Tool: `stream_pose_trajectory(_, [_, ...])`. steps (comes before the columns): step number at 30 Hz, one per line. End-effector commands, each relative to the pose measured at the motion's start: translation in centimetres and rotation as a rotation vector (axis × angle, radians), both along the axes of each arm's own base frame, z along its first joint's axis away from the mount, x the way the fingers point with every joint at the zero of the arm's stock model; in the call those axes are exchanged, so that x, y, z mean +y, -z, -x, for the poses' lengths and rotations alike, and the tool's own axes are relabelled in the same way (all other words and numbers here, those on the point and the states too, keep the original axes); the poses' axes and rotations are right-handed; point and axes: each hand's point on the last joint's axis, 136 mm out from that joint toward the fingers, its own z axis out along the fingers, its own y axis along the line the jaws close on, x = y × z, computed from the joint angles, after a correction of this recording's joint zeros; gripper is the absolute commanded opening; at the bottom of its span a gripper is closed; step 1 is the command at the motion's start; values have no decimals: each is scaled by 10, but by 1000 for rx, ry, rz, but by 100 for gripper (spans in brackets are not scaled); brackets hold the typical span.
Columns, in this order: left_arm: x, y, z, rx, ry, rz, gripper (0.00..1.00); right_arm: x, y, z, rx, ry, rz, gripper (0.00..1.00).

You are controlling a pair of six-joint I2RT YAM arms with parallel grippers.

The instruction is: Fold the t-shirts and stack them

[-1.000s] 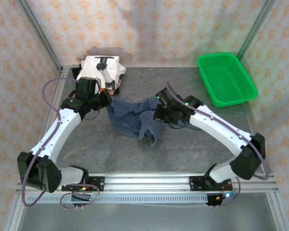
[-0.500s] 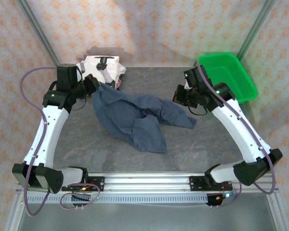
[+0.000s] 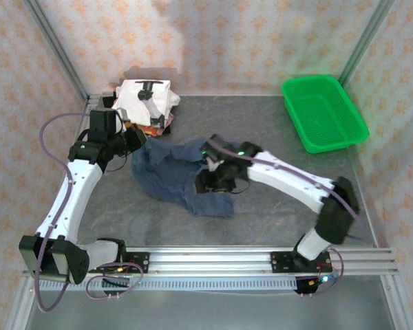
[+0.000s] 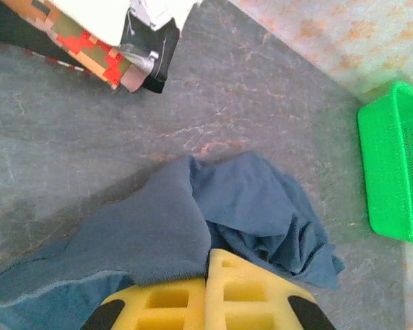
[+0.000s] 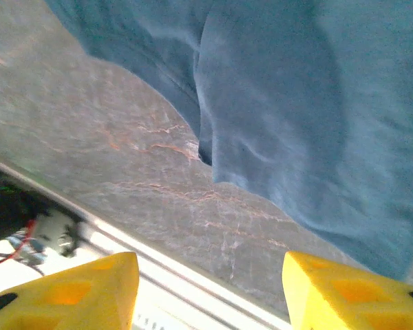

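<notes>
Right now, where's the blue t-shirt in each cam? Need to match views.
Top external: blue t-shirt crumpled mid-table, between the arms.
Left wrist: blue t-shirt across the lower half, its edge in the left gripper, jaws shut.
Right wrist: blue t-shirt at upper right, beyond the right gripper, jaws open.
Shared landmark: grey tabletop under it in all three; green basket far right in top external, at left wrist's right edge.

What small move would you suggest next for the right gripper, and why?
Probably lower the right gripper and pinch the near edge of the shirt: its jaws are open above the crumpled cloth, while the left gripper pinches the other side.
</notes>
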Motion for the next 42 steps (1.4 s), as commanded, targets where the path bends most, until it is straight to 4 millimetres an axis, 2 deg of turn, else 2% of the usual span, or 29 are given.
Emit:
stream_pose_trajectory(1, [7, 4, 8, -2, -1, -36, 0, 16, 18, -6, -94, -87, 109, 58])
stream_pose_trajectory(5, [13, 21, 15, 36, -20, -41, 0, 30, 46, -7, -116, -117, 187, 56])
stream_pose_trajectory(9, [19, 32, 19, 62, -35, -38, 0, 23, 70, -17, -144, -87, 274, 54])
stream_pose_trajectory(14, [22, 34, 22, 74, -37, -45, 0, 20, 95, -28, -175, -66, 335, 47])
stream_pose_trajectory(15, [22, 34, 22, 74, -38, -44, 0, 18, 101, -31, -187, -57, 355, 43])
stream_pose_trajectory(19, [22, 31, 23, 73, -37, -43, 0, 13, 105, -47, -231, -9, 374, 10])
stream_pose_trajectory(21, [24, 27, 22, 68, -42, -43, 0, 4, 94, -58, -259, 44, 359, 0])
stream_pose_trajectory(23, [25, 19, 20, 56, -47, -38, 0, -4, 74, -68, -292, 96, 316, 0])
stream_pose_trajectory(25, [25, 10, 17, 38, -46, -29, 0, -12, 46, -78, -330, 141, 255, 0])
stream_pose_trajectory(30, [28, -20, 8, -16, -55, -23, 0, -36, -47, -96, -466, 206, 101, 0])
stream_pose_trajectory(32, [29, -32, 5, -39, -58, -21, 0, -49, -68, -96, -465, 228, 47, 0])
stream_pose_trajectory(34, [30, -37, 2, -47, -61, -18, 0, -60, -76, -90, -439, 249, 3, 0])
stream_pose_trajectory(37, [34, -37, 0, -48, -73, -21, 0, -80, -73, -74, -400, 309, -30, 0])
stream_pose_trajectory(40, [39, -39, -1, -50, -88, -20, 0, -109, -67, -58, -382, 421, -49, 0])
stream_pose_trajectory(42, [42, -41, -2, -54, -95, -19, 0, -135, -70, -49, -388, 530, -82, 0])
